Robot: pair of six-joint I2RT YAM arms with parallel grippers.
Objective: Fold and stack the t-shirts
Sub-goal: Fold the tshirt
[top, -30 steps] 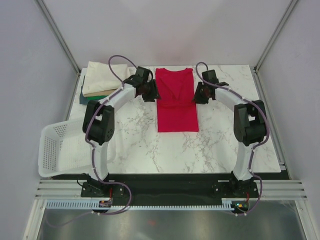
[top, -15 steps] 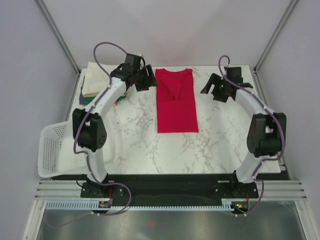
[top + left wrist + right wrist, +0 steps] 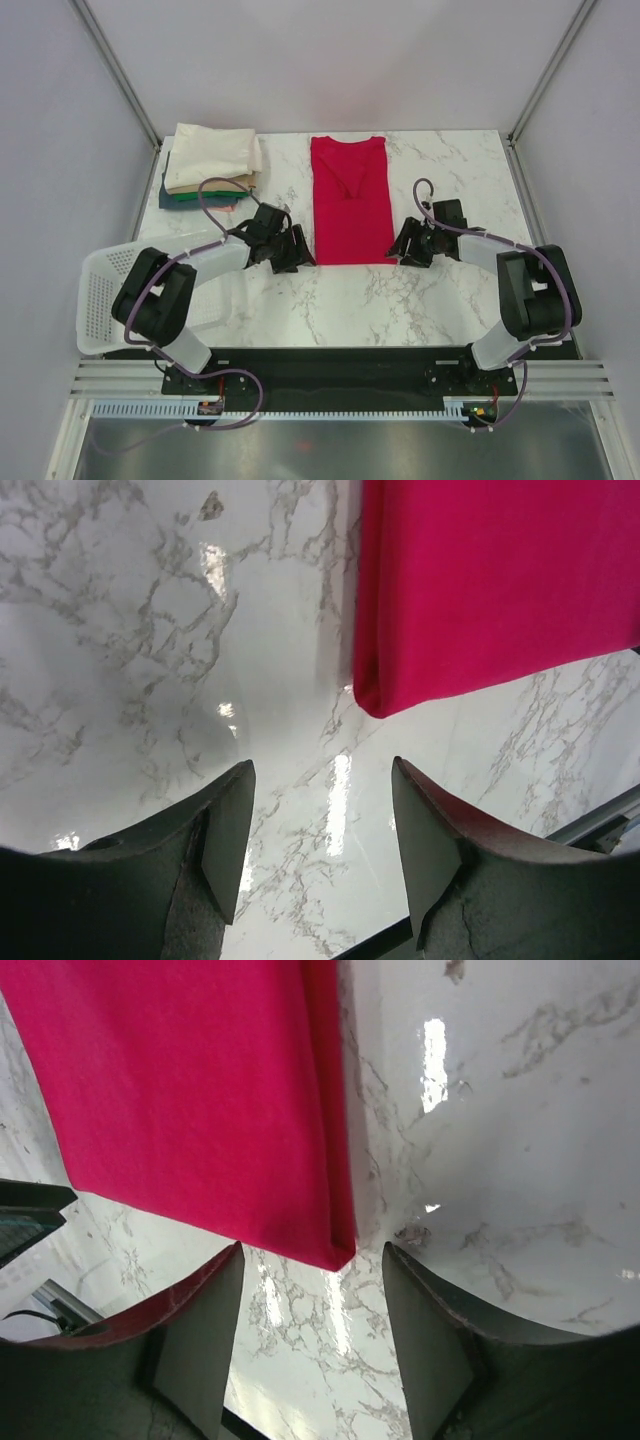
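**Arm pose.** Both arms reach low and forward from the near edge of the bench (image 3: 340, 300), with the forearms close to level and the wrists turned inward towards each other. The left end effector (image 3: 292, 250) sits just beside the near left corner of the red t-shirt (image 3: 350, 200). The right end effector (image 3: 408, 247) sits just beside its near right corner.

**End effector state.**
- **Left:** jaws spread and holding nothing. In the left wrist view the shirt corner lies just ahead of the gap, clear of both fingers (image 3: 225, 830).
- **Right:** jaws likewise parted. In the right wrist view the shirt corner lies level with the fingertips, between them, and is not clamped.

**Task items.**
- The red t-shirt lies flat as a long rectangle running from the far edge towards mid-bench. Its sides are folded under, the cloth is smooth and matte, and the fold edges are doubled.
- A stack of folded t-shirts (image 3: 205, 180) occupies the far left corner. The cream t-shirt (image 3: 212, 155) is on top, and tan, green and dark blue edges show beneath it.

**Materials.**
- The bench is glossy white marble-pattern with grey veining.
- The fingers are dark, matte and wedge-shaped.
- A white perforated plastic basket (image 3: 100, 300) overhangs the left edge near the near corner.
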